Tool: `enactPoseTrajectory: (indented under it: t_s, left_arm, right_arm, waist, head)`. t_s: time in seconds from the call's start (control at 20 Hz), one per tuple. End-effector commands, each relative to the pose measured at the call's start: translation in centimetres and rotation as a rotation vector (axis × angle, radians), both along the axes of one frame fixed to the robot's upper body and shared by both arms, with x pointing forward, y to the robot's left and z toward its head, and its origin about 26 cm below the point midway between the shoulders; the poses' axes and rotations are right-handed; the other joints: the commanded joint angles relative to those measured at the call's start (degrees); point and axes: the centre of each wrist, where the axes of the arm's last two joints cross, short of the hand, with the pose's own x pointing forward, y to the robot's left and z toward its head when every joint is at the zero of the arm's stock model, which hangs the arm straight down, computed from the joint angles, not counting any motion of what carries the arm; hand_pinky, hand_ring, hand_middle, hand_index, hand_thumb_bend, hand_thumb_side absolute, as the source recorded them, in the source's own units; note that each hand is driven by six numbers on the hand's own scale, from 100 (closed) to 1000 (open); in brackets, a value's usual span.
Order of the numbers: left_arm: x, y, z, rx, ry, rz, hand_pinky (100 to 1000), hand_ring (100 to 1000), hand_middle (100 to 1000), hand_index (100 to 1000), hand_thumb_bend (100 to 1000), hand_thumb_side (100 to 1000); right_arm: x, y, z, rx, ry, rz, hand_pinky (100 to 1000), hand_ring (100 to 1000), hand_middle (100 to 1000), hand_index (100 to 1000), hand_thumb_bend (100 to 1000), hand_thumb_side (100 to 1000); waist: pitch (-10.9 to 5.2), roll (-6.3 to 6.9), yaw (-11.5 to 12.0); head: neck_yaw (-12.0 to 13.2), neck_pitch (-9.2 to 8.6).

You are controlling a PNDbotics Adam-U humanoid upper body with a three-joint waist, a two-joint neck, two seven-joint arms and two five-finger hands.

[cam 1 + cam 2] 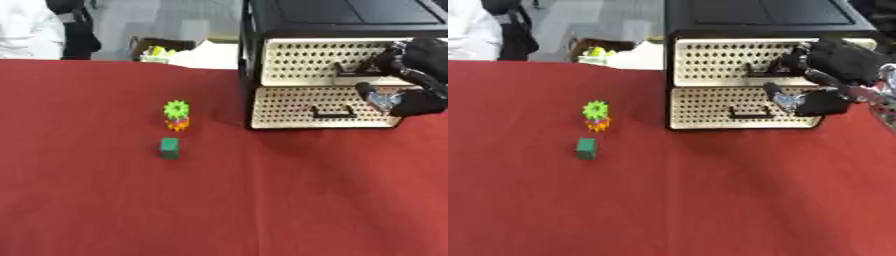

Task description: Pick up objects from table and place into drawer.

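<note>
Two small things wait on the red desk (262, 210) at centre-left of the frame: a green block (169, 148) and, just above it, a toy with a green gear-like top over an orange base (177, 115). Both stand well apart from the drawer unit (289, 12), a black cabinet in the upper right with two cream perforated fronts, each bearing a dark handle.

Only the right hand (833, 75) shows, coming in from the right edge. Its fingers are curled at the handle of the upper drawer (737, 62), thumb hanging lower in front of the lower drawer (306, 107); it looks hooked on the handle, though the exact contact is hard to make out. Both drawers appear closed or nearly so, so the step in hand is likely opening the upper one. The left hand is nowhere in the frame.

Several things could go wrong from here. If the fingers sit only shallowly on the handle, they may slip off as the pull begins and leave the drawer closed. The cabinet stands free on the cloth, so a pull that is not straight outward could drag or twist the whole unit instead of sliding the drawer. The low thumb could also catch on the lower handle (332, 114).
</note>
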Motion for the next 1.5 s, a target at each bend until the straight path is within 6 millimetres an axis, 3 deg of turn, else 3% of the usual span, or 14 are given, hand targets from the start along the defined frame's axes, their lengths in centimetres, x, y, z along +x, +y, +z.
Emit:
enactPoseTrajectory:
  t_s: [0.05, 1.5]
  left_arm:
    - [-0.2, 0.0, 0.7, 0.012, -0.027, -0.005, 719, 717, 680, 752, 100, 888]
    - [-0.3, 0.1, 0.6, 0.003, -0.015, -0.014, 720, 719, 683, 751, 100, 883]
  right_arm:
    - [-0.7, 0.2, 1.4, -0.038, -0.044, 0.007, 100, 100, 100, 676, 100, 1000]
    - [-2.4, 2.3, -0.7, -0.082, -0.020, 0.041, 100, 100, 100, 679, 100, 1000]
  waist:
    - [-1.42, -0.01, -0.2]
    - [-2.92, 0.46, -2.1]
  head:
    - [0.0, -0.38]
    - [0.0, 0.53]
